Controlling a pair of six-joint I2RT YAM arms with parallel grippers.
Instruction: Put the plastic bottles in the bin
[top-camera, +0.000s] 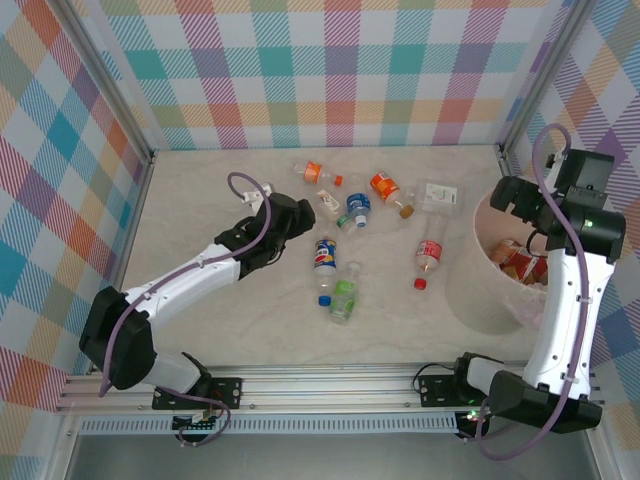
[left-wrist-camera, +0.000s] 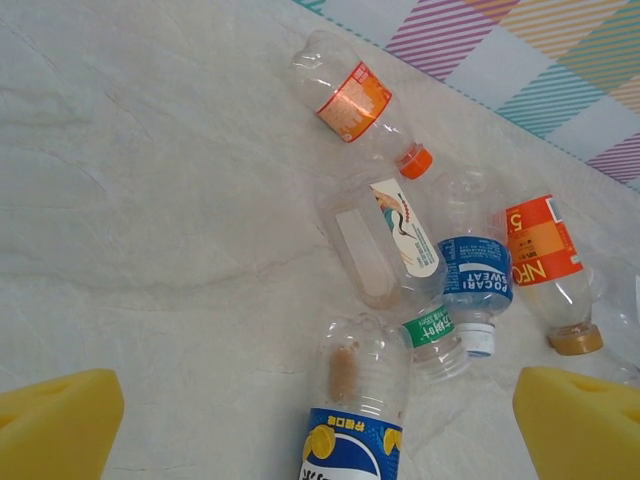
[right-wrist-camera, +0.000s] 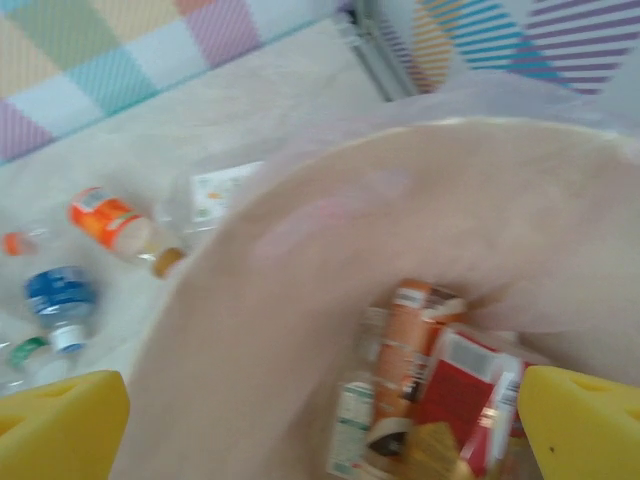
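top cam high behind arms (top-camera: 190, 275), down on whole table (top-camera: 200, 200); left wrist close over bottles (left-wrist-camera: 385, 245); right wrist close into bin (right-wrist-camera: 300, 250); wrist views share blue-label bottle (left-wrist-camera: 475, 285)

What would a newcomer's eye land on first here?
Loose plastic bottles strewn across the table, the open left gripper hovering over them. Then the big pink bin at right, more bottles inside, the right gripper open above it.

Pale marbled worktop (top-camera: 190, 190): clear plastic bottles (top-camera: 326, 262) lie scattered at centre; round pale pink plastic bin (top-camera: 472, 272) stands to their right, near the right wall, with further bottles (top-camera: 520, 260) lying inside it.
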